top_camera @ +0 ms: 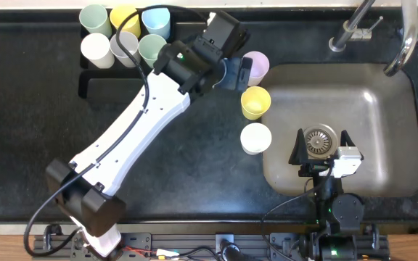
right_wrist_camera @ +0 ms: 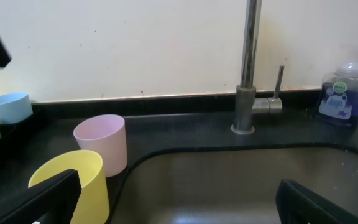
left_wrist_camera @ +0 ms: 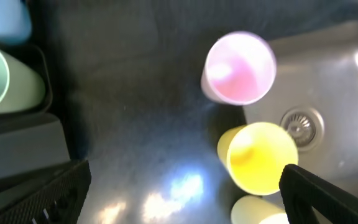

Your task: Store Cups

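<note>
**Going for the pink cup**

The left claw (top_camera: pixel 234 72) hangs wide open and empty just beside the pink cup (left_wrist_camera: pixel 238 67), which stands on the surface (top_camera: pixel 35 109) at the edge of the sink (top_camera: pixel 369 116). Next, I judge, it must close on the cup's wall and carry it to the tray (top_camera: pixel 84 71). The left arm is stretched diagonally. The right claw (right_wrist_camera: pixel 179 199) rests open and empty over the sink.

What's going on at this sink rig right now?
The left arm reaches across the counter. The left gripper is open and empty, hanging near the pink cup. That cup, a yellow cup and a white cup stand in a row by the sink, not yet stored. Six cups sit in the tray. The right gripper is open over the sink.
</note>
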Controlling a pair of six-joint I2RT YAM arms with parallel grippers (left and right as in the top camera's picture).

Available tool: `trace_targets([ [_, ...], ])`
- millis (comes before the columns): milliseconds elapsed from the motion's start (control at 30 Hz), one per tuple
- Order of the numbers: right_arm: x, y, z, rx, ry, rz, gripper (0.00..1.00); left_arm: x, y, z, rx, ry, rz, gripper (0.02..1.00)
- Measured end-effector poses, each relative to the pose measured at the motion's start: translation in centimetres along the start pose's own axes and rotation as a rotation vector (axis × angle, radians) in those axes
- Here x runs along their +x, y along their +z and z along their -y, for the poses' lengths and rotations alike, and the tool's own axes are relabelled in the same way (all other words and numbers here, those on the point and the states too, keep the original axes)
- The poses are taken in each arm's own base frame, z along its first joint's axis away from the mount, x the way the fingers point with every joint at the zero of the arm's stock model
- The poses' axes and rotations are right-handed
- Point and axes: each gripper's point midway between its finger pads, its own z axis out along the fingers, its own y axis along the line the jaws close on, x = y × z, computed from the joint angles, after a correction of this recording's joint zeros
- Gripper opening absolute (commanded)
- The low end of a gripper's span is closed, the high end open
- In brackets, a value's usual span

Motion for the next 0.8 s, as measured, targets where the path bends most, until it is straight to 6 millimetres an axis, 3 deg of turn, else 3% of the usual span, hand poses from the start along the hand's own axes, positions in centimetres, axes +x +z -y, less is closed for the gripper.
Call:
trace_targets([
  [400,0.0,0.0,0.0,0.000,0.000,0.000,0.996,-1.1,-1.1,2.6,0.065,-0.058,0.052,1.000],
  [567,0.0,0.0,0.0,0.000,0.000,0.000,0.996,-3.3,-1.2,3.8,0.119,-0.097,0.136,1.000],
  [667,0.0,0.0,0.0,0.000,0.000,0.000,0.998,-3.7,-0.3,4.4,0.130,-0.122,0.134,0.998],
  [800,0.0,0.0,0.0,0.000,0.000,0.000,0.998,-2.5,2.4,4.3,0.108,-0.142,0.059,1.000],
])
